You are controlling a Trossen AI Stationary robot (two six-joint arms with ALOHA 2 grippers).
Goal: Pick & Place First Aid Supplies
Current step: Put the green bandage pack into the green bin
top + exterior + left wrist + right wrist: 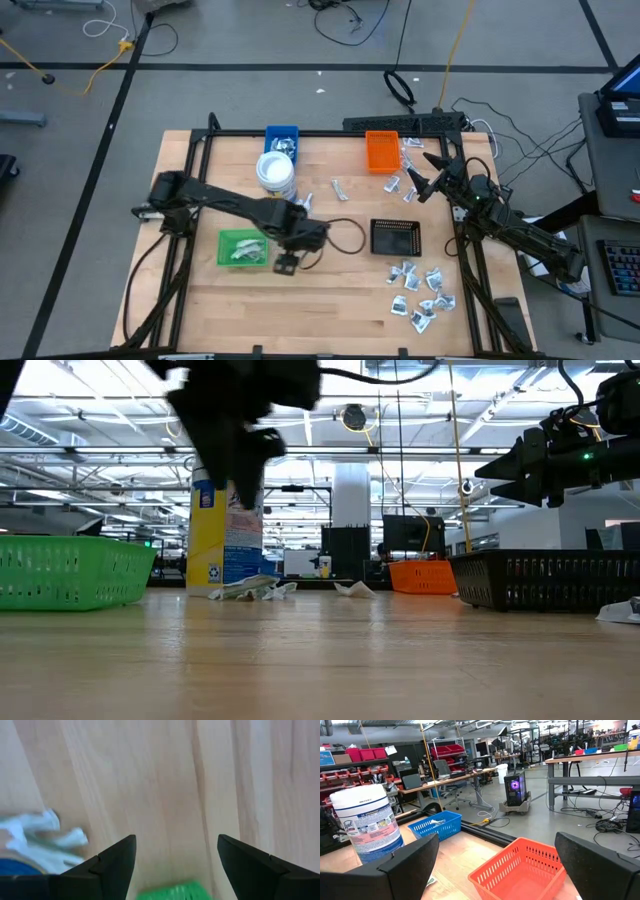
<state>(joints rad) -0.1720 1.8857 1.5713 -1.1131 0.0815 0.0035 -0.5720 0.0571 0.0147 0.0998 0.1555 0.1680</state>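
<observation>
Wooden tabletop (pixel 330 290) is seen from above. Green tray (pixel 242 248) holds a few packets. Left claw (pixel 296 232) is partly open and empty, just right of it. Right claw (pixel 425 172) is spread wide, empty, raised near orange tray (pixel 381 151). First aid supplies (pixel 422 292) are clustered at the near right, below black tray (pixel 396 238); others lie scattered mid-table.

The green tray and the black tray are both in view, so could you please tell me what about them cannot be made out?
- Green tray, high view: its packets blur into one pale clump, uncountable.
- Green tray, low view: the mesh wall hides the inside.
- Black tray, high view: the dark interior hides any contents.
- Left claw, left wrist view: the picture's edge shows only a sliver of the green tray.
</observation>
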